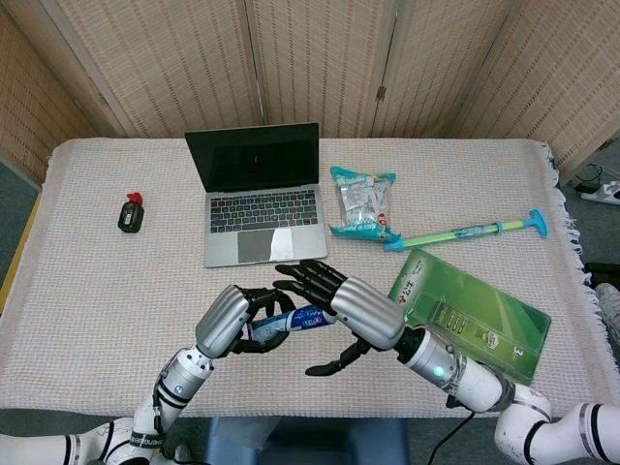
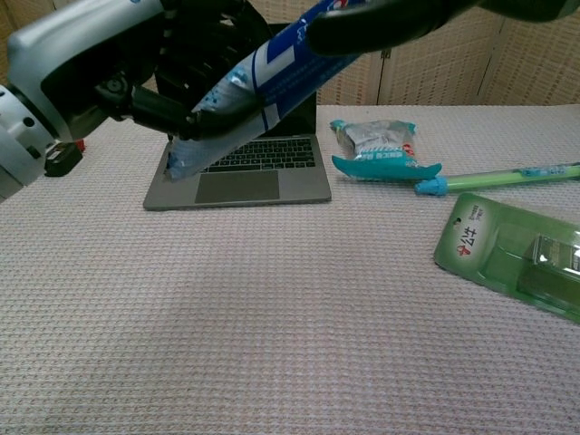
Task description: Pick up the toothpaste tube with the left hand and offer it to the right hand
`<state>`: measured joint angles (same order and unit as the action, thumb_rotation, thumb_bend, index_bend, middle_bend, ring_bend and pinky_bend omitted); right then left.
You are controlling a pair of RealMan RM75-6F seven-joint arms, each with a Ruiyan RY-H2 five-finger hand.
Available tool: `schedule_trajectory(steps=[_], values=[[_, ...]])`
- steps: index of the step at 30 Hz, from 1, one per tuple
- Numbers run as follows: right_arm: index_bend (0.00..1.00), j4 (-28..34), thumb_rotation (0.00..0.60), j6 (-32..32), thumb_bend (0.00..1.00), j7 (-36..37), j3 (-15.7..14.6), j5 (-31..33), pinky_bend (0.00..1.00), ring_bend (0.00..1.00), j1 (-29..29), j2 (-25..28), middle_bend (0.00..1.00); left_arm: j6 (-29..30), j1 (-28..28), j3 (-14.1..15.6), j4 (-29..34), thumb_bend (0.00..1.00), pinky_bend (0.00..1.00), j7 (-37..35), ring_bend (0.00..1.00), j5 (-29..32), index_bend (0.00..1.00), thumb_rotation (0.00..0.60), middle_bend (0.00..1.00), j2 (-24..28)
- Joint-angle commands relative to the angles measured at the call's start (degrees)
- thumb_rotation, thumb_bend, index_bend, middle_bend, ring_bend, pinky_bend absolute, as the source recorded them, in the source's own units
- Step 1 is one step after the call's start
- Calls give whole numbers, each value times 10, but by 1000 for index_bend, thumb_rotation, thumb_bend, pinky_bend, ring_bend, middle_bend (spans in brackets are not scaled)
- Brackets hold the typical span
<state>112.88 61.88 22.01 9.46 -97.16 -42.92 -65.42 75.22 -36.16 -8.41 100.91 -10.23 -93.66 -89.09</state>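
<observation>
The blue and white toothpaste tube (image 1: 294,321) hangs above the table's front edge, gripped by its crimped end in my left hand (image 1: 229,320). It slants up to the right in the chest view, where the tube (image 2: 263,77) leaves my left hand (image 2: 109,63). My right hand (image 1: 341,308) reaches in from the right. Its fingers (image 1: 302,278) are spread over the tube's cap end and its thumb (image 1: 327,366) lies well below, apart from the tube. The cap is hidden behind my right hand (image 2: 390,18) in both views.
An open laptop (image 1: 260,194) stands behind the hands. A teal packet (image 1: 363,203) and a green-and-teal stick (image 1: 470,231) lie at the back right. A green flat package (image 1: 475,310) lies under my right forearm. A small black item (image 1: 131,213) sits far left.
</observation>
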Motion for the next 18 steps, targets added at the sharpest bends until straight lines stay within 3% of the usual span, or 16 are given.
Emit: schedule_trajectory(steps=[1,18], values=[[0,0,385,-4,100,-3,0,3,0,0,-4,-4,0,-2,-1,0,1,647,817,2,772,1,811,600,845,1],[0,-3,383,-10,100,-39,-5,16,0,0,-15,-29,0,-18,-5,-4,22,656,817,9,772,14,814,600,847,20]])
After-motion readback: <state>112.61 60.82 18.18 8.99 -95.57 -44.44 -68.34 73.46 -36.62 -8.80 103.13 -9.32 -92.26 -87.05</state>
